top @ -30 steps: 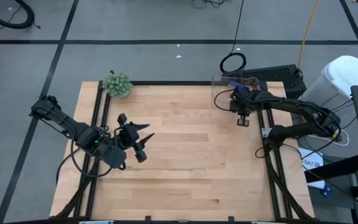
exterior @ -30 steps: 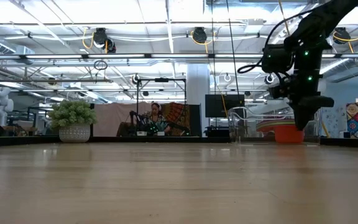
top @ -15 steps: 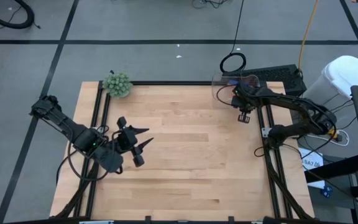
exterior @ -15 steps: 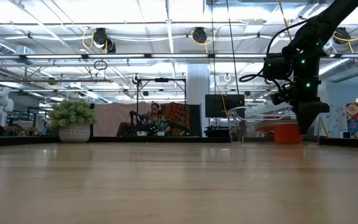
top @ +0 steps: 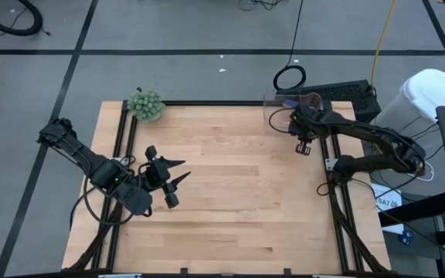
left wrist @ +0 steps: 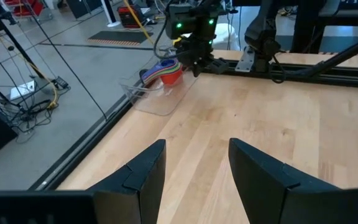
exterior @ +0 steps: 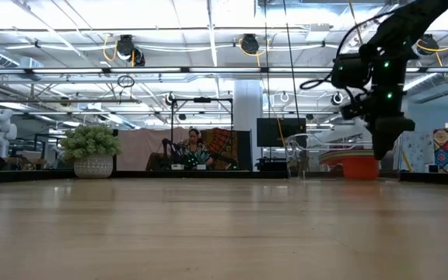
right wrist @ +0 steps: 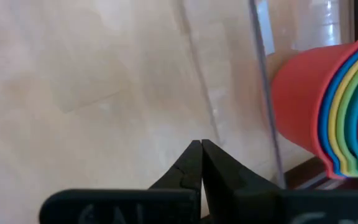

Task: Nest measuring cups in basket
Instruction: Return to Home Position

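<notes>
The nested cups (left wrist: pixel 168 71) sit in the basket (top: pixel 273 114) at the upper right of the table (top: pixel 230 208) in the high view (red one outermost). The right gripper (right wrist: pixel 201 148) hangs just below the basket there, fingers pressed together on nothing. The left gripper (top: pixel 185 171), centre-left, is spread apart and empty.

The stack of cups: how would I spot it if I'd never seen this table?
Look to the table's far right corner, where a clear bin sits near the right gripper. The cups lie nested inside it, red outermost, the only rainbow-striped thing; the other far corner holds a potted green plant.
</notes>
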Controlling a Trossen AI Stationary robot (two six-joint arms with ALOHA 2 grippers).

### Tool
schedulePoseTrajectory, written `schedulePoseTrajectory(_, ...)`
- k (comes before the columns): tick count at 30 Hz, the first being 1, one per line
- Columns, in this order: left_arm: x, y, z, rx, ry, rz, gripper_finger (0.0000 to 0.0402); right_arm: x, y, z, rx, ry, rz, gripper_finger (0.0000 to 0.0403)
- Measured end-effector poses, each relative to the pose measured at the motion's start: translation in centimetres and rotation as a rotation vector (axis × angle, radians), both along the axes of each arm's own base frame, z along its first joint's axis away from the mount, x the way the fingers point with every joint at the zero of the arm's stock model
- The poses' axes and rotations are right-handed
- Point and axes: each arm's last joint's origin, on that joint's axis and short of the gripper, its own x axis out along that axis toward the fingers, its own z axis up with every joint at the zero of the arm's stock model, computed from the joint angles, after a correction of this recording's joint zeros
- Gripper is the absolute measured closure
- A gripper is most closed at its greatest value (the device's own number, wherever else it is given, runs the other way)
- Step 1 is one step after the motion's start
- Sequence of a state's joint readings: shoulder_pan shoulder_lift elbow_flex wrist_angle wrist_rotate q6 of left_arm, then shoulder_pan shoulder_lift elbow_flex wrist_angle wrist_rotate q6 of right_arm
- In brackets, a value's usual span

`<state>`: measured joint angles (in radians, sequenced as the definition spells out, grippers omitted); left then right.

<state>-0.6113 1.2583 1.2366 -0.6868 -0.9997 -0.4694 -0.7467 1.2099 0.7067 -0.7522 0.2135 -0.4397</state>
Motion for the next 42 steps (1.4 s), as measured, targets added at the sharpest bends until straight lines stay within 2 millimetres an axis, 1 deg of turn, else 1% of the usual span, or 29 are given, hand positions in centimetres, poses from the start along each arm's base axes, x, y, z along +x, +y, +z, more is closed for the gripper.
schedulePoseTrajectory(6, 0.0, 0.0, 0.0, 0.0, 0.0, 0.001, 0.0222, -0.3, 2.6, 1.6, 0.011, -0.034, 0.021, 0.0403)
schedulePoseTrajectory(9, 0.1, 0.1, 0.0, 0.014, 0.007, -0.001, 0.0222, -0.3, 4.4, 2.5, 0.048, -0.116, 0.064, 0.0403)
schedulePoseTrajectory(12, 0.2, 0.4, 0.0, 0.02, 0.012, 0.008, 0.0222, -0.1, 5.9, 4.0, -0.001, -0.208, 0.14, 0.0403)
schedulePoseTrajectory(14, 0.0, 0.6, 0.1, 0.021, 0.012, 0.014, 0.0222, 0.1, 6.5, 5.5, -0.054, -0.306, 0.152, 0.0403)
schedulePoseTrajectory(16, -0.5, 1.0, 0.5, 0.017, 0.003, 0.015, 0.0222, 0.4, 7.1, 7.6, -0.073, -0.455, 0.188, 0.0403)
schedulePoseTrajectory(21, -2.2, 1.8, 1.7, 0.009, -0.027, 0.013, 0.0222, 0.0, 8.7, 13.0, -0.059, -0.734, 0.276, 0.0403)
schedulePoseTrajectory(23, -2.9, 1.9, 2.2, 0.02, -0.041, 0.0, 0.0222, -0.7, 9.5, 15.1, -0.043, -0.847, 0.314, 0.0403)
schedulePoseTrajectory(25, -3.5, 1.8, 2.5, 0.03, -0.052, -0.022, 0.0222, -1.6, 10.4, 16.7, -0.035, -0.962, 0.35, 0.0403)
schedulePoseTrajectory(28, -4.4, 1.7, 1.7, 0.05, -0.072, -0.033, 0.0222, -3.8, 11.5, 18.1, -0.042, -1.103, 0.374, 0.0403)
schedulePoseTrajectory(30, -5.1, 1.7, 0.4, 0.041, -0.102, -0.041, 0.0222, -5.7, 11.9, 18.3, -0.085, -1.151, 0.342, 0.0403)
schedulePoseTrajectory(32, -5.9, 1.8, -1.3, 0.015, -0.143, -0.055, 0.0222, -7.6, 12.2, 17.8, -0.107, -1.15, 0.293, 0.0403)
schedulePoseTrajectory(34, -6.6, 2.0, -2.8, -0.016, -0.2, -0.076, 0.0222, -8.8, 12.4, 17.2, -0.098, -1.163, 0.269, 0.0403)
schedulePoseTrajectory(36, -7.3, 2.2, -4.0, -0.034, -0.263, -0.104, 0.0223, -9.3, 12.5, 16.2, -0.067, -1.173, 0.251, 0.0403)
schedulePoseTrajectory(39, -8.4, 2.9, -5.4, -0.031, -0.332, -0.17, 0.0232, -9.4, 12.5, 14.9, -0.05, -1.176, 0.234, 0.0403)
schedulePoseTrajectory(42, -9.4, 3.8, -6.6, -0.048, -0.401, -0.227, 0.0259, -8.7, 12.5, 12.9, -0.028, -1.134, 0.244, 0.0403)
